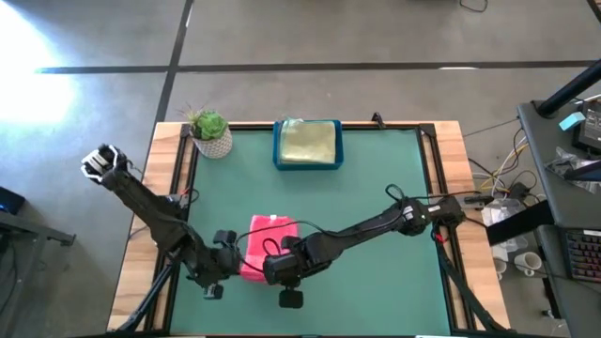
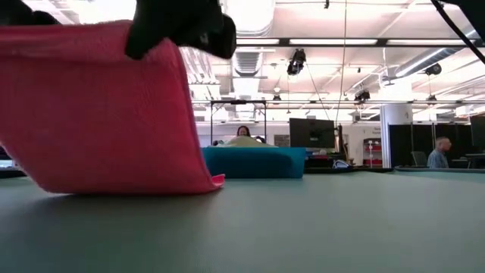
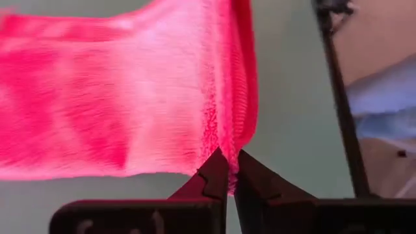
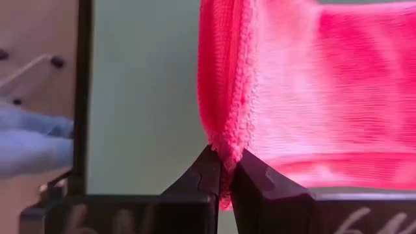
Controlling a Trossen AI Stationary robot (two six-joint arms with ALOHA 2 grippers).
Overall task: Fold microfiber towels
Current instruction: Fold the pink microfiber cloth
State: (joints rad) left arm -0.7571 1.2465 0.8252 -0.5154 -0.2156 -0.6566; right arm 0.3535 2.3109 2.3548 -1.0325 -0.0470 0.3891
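The blue tray (image 1: 278, 150) holds a yellow towel (image 1: 308, 143). Well in front of it, the left gripper (image 3: 228, 170) and right gripper (image 4: 224, 168) each pinch tight a corner of the pink towel (image 1: 260, 246), lifting that edge.

The hot pink towel (image 1: 264, 246) is a soft, fuzzy microfiber cloth lying near the front edge of the green tabletop, a little left of the middle. It is partly lifted: its front edge is raised off the surface at both front corners, while its far part rests on the tabletop. In the low view (image 2: 98, 114) it hangs as a slanted sheet whose lower edge touches the surface. Both wrist views show a pinched corner with the hem bunched into a ridge (image 3: 224, 123) (image 4: 227, 104).

A pale yellowish-green towel (image 1: 309, 143) lies flat and folded at the middle of the tabletop's back edge.
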